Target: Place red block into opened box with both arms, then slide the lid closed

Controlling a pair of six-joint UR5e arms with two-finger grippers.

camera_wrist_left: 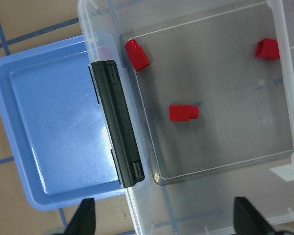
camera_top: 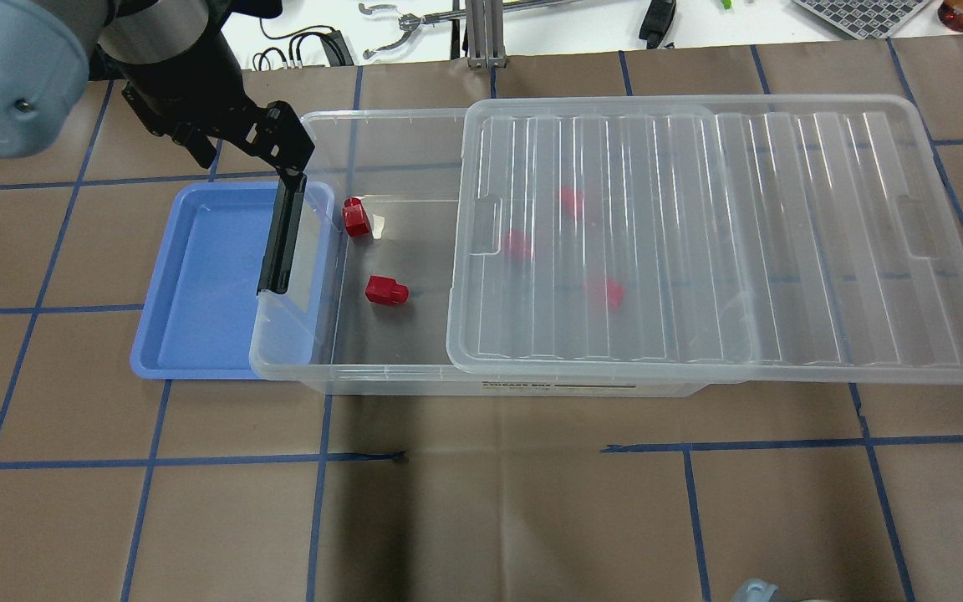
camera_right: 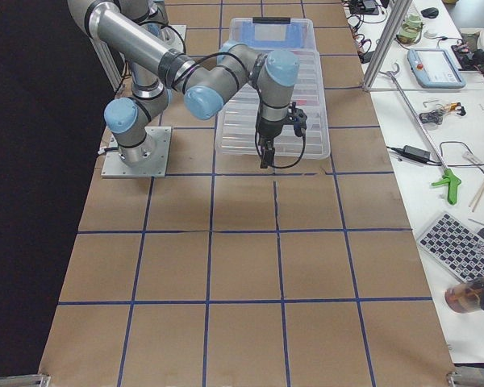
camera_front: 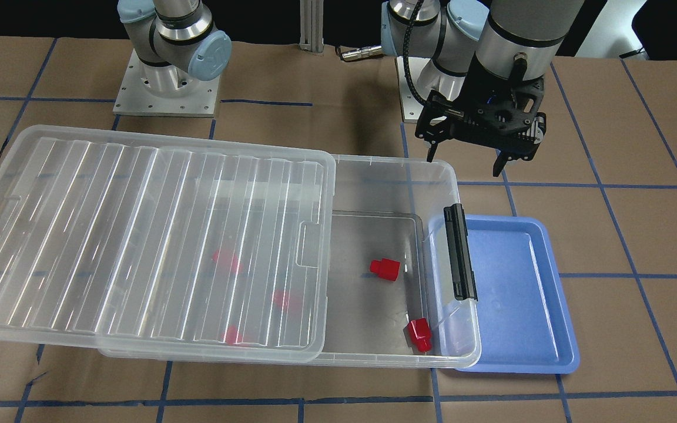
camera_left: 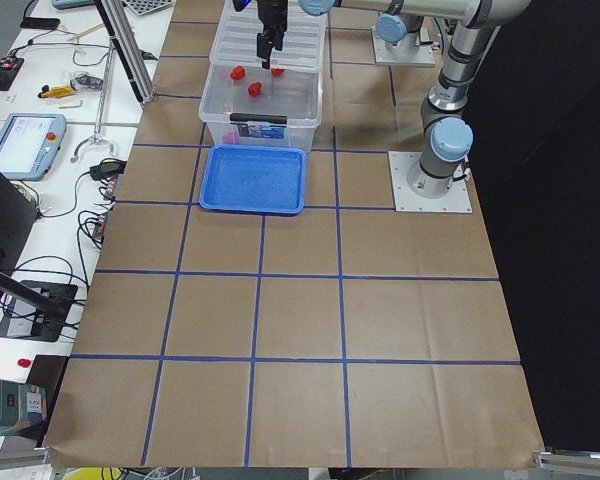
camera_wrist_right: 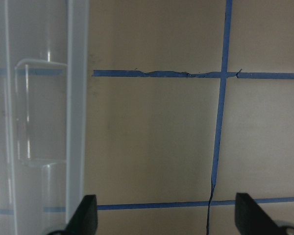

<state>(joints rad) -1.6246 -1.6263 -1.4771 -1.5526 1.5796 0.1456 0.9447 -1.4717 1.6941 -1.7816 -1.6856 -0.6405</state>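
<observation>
- Placing looks done. One red block (camera_front: 385, 269) lies on the floor of the box (camera_front: 391, 176) in its uncovered part. A second block (camera_front: 419, 335) sits close to the end wall below the black bar (camera_front: 461, 252). Three more show as red blurs through the lid (camera_front: 138, 235).
- The blue tray (camera_front: 520, 282), its edge under the box's barred rim, holds no block.
- Closing is what is left. The lid covers most of the box and juts out past the other short end, so the barred end is uncovered.
- The left hand (camera_front: 465, 164) hovers above the barred end, fingers spread, holding nothing.
- The right hand (camera_wrist_right: 166, 215) hangs just off the lid's outer short end, near its tab (camera_wrist_right: 39, 112), fingers spread and empty. It looks well placed to push from there.
- The surface (camera_front: 315, 382) is brown paper marked with a blue tape grid.
- Beyond it, a white bench (camera_right: 476, 121) carries cables, a keyboard (camera_right: 460, 242) and a tablet (camera_right: 436, 68).
</observation>
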